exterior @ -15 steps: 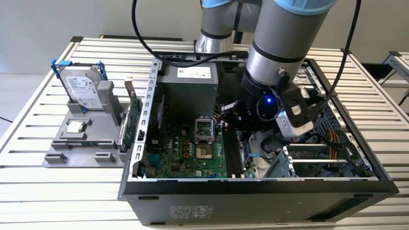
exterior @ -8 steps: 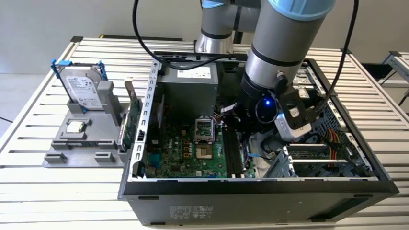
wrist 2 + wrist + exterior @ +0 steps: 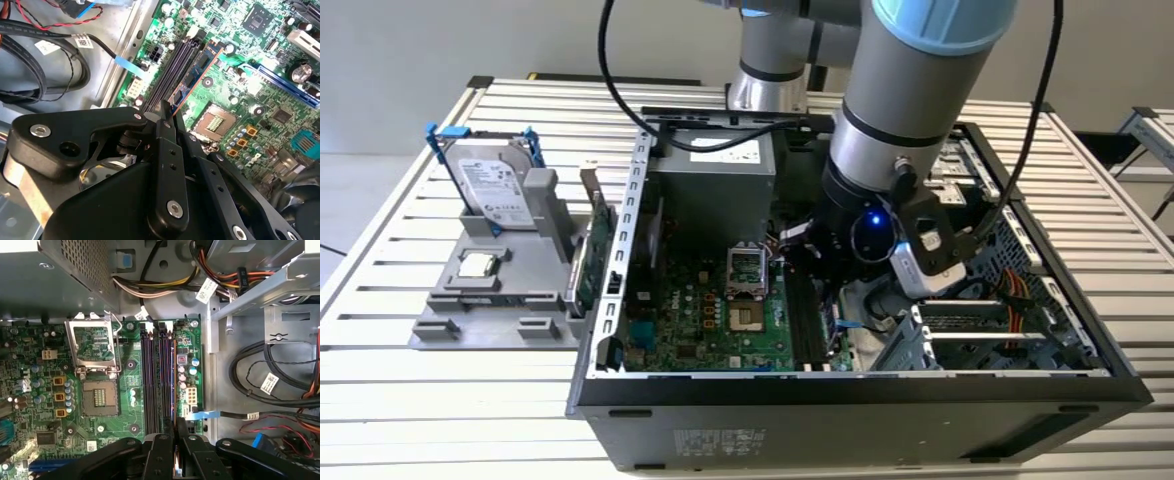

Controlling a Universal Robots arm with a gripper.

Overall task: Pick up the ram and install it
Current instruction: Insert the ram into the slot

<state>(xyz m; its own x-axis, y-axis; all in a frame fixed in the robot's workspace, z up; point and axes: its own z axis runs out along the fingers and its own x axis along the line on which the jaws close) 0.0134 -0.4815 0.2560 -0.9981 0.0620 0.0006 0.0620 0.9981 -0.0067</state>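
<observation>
My gripper [image 3: 817,265] is lowered inside the open computer case [image 3: 854,385], above the right-hand part of the green motherboard [image 3: 700,325]. It is shut on the ram [image 3: 197,75], a slim dark stick with a blue face and an orange-lit edge. The stick reaches out from the black fingertips [image 3: 165,120] along the row of dark memory slots [image 3: 172,65]. In the first wrist view the gripper [image 3: 175,427] holds the stick edge-on, in line with the slots [image 3: 157,380]. Whether the stick touches a slot cannot be told.
A silver hard drive [image 3: 494,185] in a blue-tabbed frame and a green expansion card [image 3: 596,250] stand on a grey fixture [image 3: 494,310] outside the case. Inside are the processor socket [image 3: 100,395], the power supply [image 3: 714,170], black cable loops [image 3: 270,370] and a metal drive cage [image 3: 981,330].
</observation>
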